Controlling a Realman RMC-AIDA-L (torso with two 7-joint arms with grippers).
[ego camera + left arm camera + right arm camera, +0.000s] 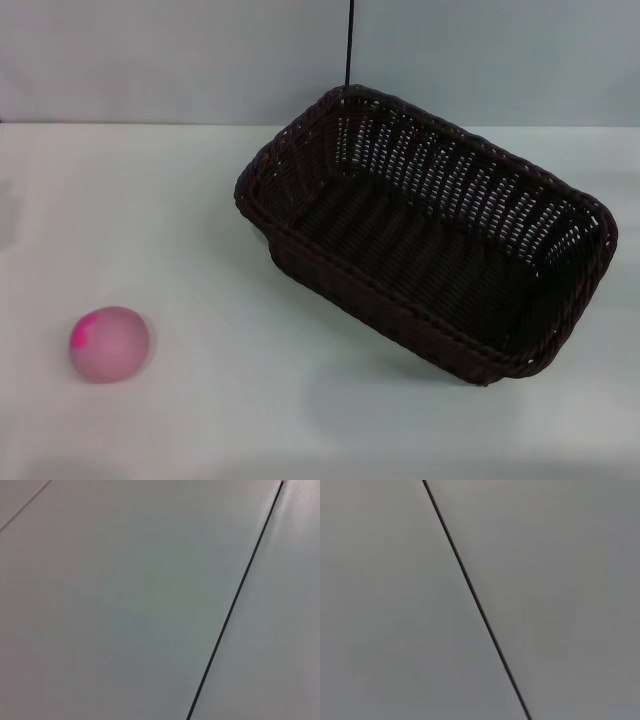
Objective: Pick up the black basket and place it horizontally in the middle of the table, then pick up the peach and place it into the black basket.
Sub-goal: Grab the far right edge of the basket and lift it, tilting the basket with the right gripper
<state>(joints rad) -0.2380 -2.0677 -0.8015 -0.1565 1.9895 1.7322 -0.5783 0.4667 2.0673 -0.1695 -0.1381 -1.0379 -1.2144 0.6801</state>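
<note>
The black basket (430, 235) is a large dark woven wicker basket. It stands open side up on the white table (200, 240), right of centre, turned diagonally with one end toward the far wall and the other toward the near right. It is empty. The peach (109, 343) is a small pink ball with a brighter magenta patch. It rests on the table at the near left, well apart from the basket. Neither gripper nor arm shows in the head view. Both wrist views show only a plain grey surface crossed by a thin dark line.
A pale wall (150, 60) runs behind the table's far edge. A thin dark vertical line (349, 45) on the wall rises just behind the basket's far corner. The same kind of line crosses the left wrist view (235, 600) and the right wrist view (475, 597).
</note>
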